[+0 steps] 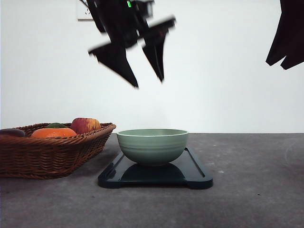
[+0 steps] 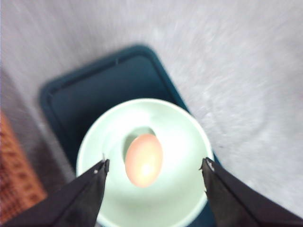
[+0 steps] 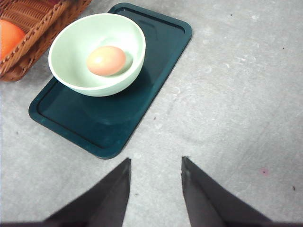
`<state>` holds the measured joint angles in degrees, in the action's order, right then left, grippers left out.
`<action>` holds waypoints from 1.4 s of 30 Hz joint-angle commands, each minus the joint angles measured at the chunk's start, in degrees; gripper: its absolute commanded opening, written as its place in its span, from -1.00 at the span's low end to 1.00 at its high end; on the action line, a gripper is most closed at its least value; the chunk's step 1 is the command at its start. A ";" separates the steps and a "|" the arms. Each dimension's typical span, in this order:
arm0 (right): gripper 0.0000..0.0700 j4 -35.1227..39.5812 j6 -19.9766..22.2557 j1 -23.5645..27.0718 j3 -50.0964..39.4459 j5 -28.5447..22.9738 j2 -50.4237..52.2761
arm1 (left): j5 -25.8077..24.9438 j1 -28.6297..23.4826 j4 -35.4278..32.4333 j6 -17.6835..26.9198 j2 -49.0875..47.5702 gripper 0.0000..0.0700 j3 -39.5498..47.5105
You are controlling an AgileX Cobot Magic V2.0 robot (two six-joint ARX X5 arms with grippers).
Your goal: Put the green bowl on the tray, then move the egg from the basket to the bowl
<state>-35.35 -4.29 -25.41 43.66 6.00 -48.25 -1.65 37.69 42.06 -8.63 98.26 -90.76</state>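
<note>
Fruit, seemingly, fills basket (image 1: 52,152) beside tray (image 1: 199,173).

Green bowl (image 3: 97,54): pale sage-green, lighter rim, faint horizontal ridges. Egg (image 3: 106,60): tan-pink. Tray (image 3: 142,94): glossy dark blue-black. Basket (image 1: 52,149): brown woven wicker, holding an orange fruit (image 1: 53,132) and a red-yellow one (image 1: 85,125), possibly an apple.

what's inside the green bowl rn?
One egg lies in the green bowl, which sits on the tray. The bowl floor under the egg is covered, so anything there can't be seen.
</note>
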 commanded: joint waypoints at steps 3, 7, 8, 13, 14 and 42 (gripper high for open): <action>-0.41 0.58 0.31 -0.37 0.15 -0.07 -0.33 | -0.04 0.59 1.36 1.71 -3.05 0.12 1.31; -0.41 0.63 0.44 -0.37 0.15 -0.05 -0.33 | 0.24 0.26 -2.28 1.50 -9.06 0.12 8.68; -0.41 0.63 0.47 -0.37 0.15 -0.06 -0.33 | 0.26 0.11 -3.58 1.23 -10.84 0.12 11.01; -0.41 0.63 0.63 -0.37 0.15 -0.07 -0.33 | 0.66 -0.32 -9.45 -0.67 -21.76 0.12 24.64; -0.41 0.64 0.71 -0.37 0.15 -0.07 -0.33 | 0.93 -0.46 -10.24 -1.13 -24.04 0.12 27.22; -0.96 3.57 1.75 -0.37 0.17 1.75 -0.26 | 10.93 -5.20 -4.76 -6.66 -69.07 -1.00 51.78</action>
<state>-32.23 -2.79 -25.45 43.66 7.52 -48.23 9.13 32.14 37.58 -15.49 28.92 -38.81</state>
